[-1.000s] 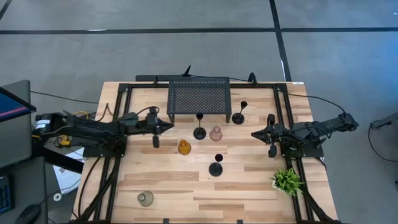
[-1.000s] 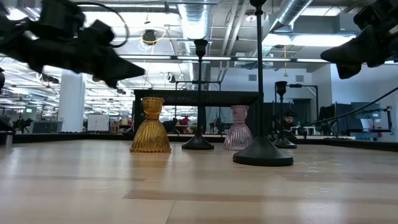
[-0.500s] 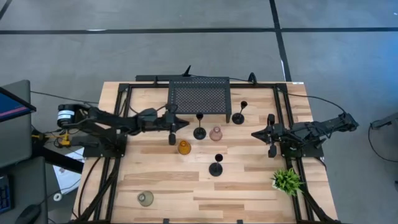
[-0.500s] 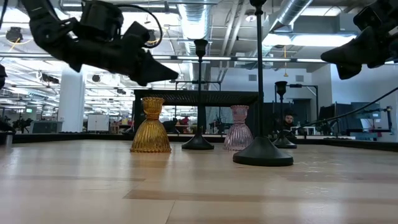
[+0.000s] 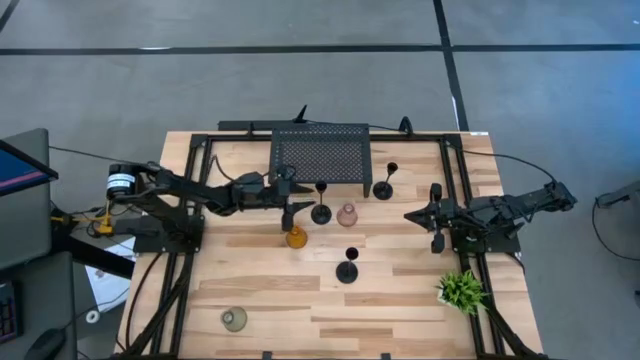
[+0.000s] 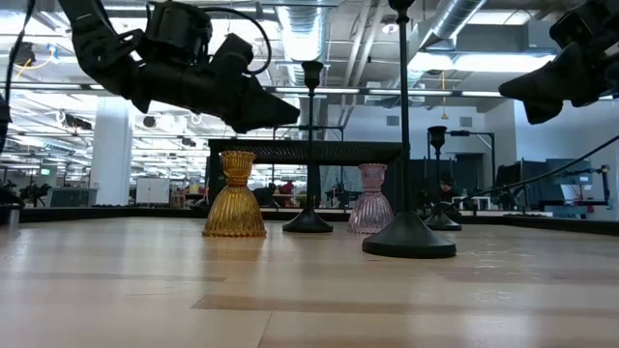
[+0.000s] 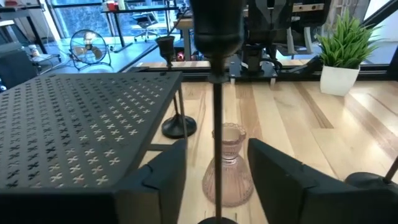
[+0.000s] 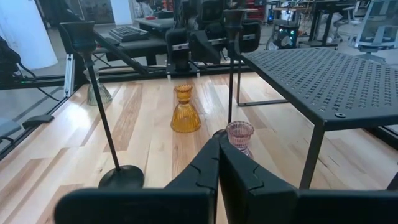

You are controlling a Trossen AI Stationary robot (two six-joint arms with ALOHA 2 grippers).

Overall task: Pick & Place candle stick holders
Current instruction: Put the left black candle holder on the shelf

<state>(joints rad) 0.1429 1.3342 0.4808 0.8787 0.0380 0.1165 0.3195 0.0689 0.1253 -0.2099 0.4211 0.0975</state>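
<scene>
My left gripper [image 5: 303, 199] [image 7: 217, 147] is open and points level toward the table's right. It is up against a slim black candle stick holder [image 5: 321, 212] that stands on its round base in front of the rack. The holder's thin stem [image 7: 217, 124] rises in line with the gap between the fingers, untouched. A pink holder [image 7: 227, 165] stands just beyond it and an amber one [image 5: 296, 237] just nearer. Two more black holders [image 5: 347, 271] [image 5: 383, 190] and a grey-green one [image 5: 234, 318] stand apart. My right gripper [image 5: 408, 216] waits shut at the right.
The black perforated rack [image 5: 320, 160] stands at the far middle, close behind my left gripper. A small green potted plant [image 5: 461, 290] sits at the near right. Bare wood lies along the near edge between the grey-green holder and the plant.
My left gripper has travelled toward the table's right edge and slightly up, from beside its base to the black holder in front of the rack, and its fingers have opened. The holders stand where they were.
</scene>
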